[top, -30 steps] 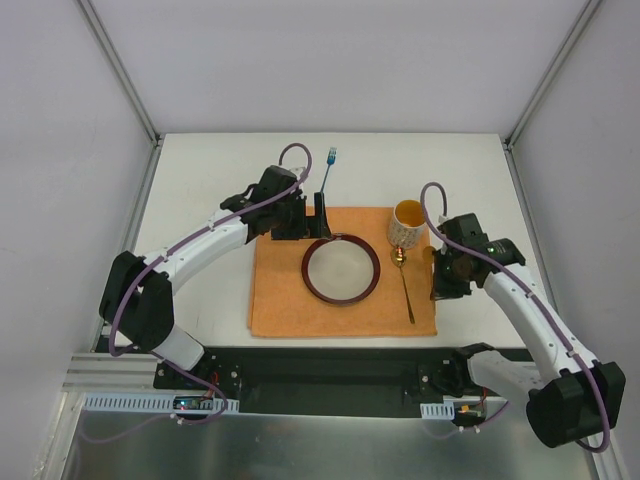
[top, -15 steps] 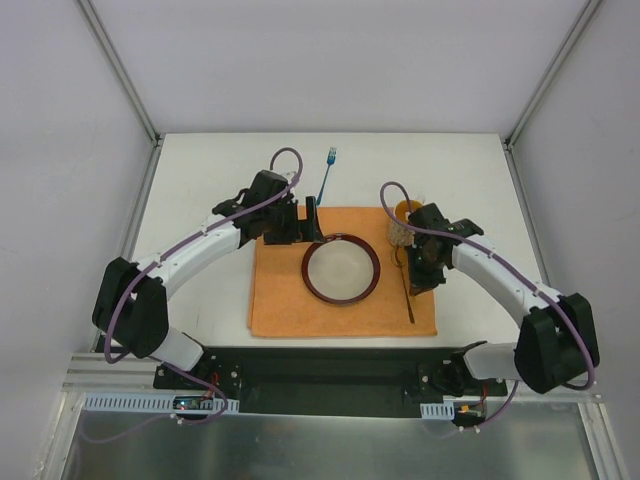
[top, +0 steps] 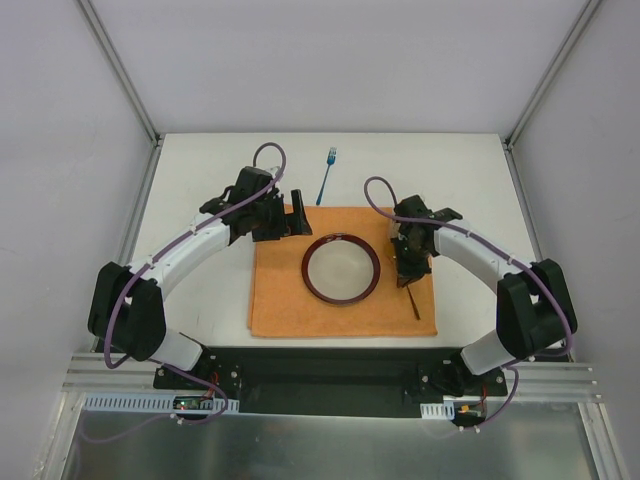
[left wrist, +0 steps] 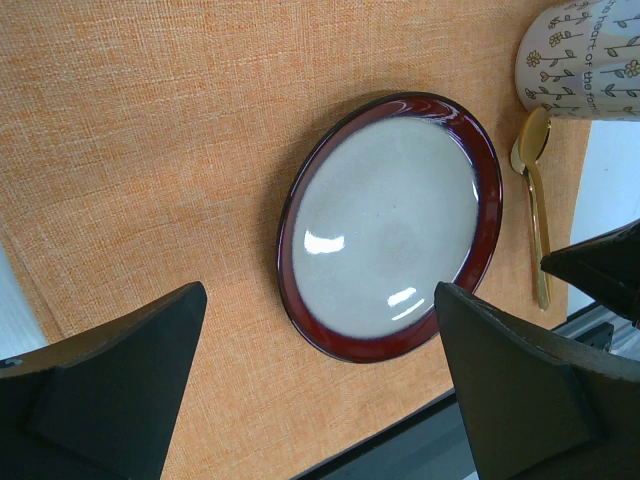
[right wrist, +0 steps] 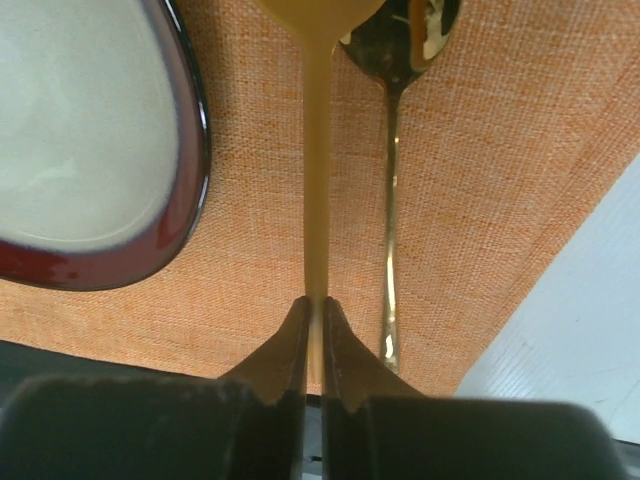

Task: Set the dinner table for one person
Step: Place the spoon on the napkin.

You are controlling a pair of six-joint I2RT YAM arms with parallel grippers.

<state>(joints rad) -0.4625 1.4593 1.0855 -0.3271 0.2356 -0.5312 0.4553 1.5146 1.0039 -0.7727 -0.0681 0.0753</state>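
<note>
Right gripper (right wrist: 313,305): clamped on the gold spoon (right wrist: 317,150) by its thin, slick handle.
Left gripper (left wrist: 320,288): apart, empty, over the placemat.
Gold spoon: may swivel in my pinch, or clip the glazed round plate on my left.
Placemat (right wrist: 480,150): coarse orange weave beneath.
Desk (right wrist: 580,330): smooth white, under it, bare to my right.

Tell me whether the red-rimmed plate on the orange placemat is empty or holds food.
Empty. The plate shows only bare, glossy pale glaze inside its red rim; nothing lies on it.
</note>
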